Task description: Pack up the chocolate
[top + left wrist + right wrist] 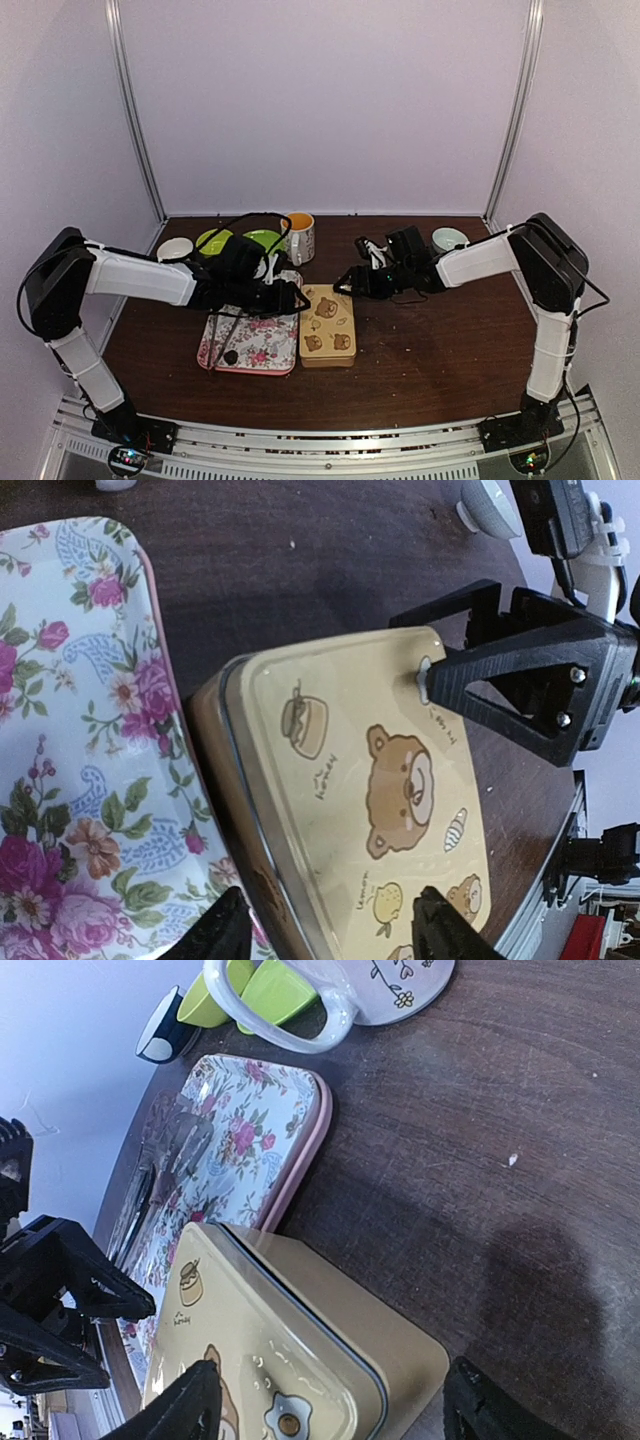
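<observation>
you have both tools meeting over the far end of the tan bear tin (328, 330), which sits closed on the dark desk (440, 340) just right of the flowered tray (262, 350). your left tool (297, 297) is open: in its wrist view one of its fingers (225, 930) hangs at the tin's left edge next to the tray and the other hangs above the lid, with nothing between them. your right tool (345, 283) is open too, one of its fingers (180, 1410) over the lid and the other out over the bare desk past the tin's corner, so it holds nothing. the left wrist view shows a black fingertip of the right tool right at the tin's far corner, but you cannot tell whether it touches. the chocolate (230, 356) looks to be the small dark lump on the near left part of the tray, well apart from both tools. a mug (299, 238) and green bowls (262, 240) stand beyond the tray on the far side.
</observation>
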Controlling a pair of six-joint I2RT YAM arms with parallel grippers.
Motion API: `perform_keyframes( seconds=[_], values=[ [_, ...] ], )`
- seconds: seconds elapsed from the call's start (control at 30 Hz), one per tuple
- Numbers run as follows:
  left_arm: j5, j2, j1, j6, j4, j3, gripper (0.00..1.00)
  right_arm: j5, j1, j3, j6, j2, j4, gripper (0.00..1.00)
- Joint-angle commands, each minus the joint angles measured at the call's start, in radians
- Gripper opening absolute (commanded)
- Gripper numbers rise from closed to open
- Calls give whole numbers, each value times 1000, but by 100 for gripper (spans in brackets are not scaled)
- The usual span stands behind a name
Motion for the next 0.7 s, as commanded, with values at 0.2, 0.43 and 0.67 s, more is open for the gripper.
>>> perform_keyframes(
  seconds=[0.2, 0.43, 0.67],
  values=[
    [109, 123, 54, 38, 57, 93, 49, -171, -21, 102, -22, 126, 99, 76],
    [144, 184, 72, 49, 48, 142, 38, -313, -27, 93, 22, 165, 194, 65],
    [199, 233, 74, 95, 31, 193, 32, -339, -28, -47, 30, 89, 255, 54]
  ],
)
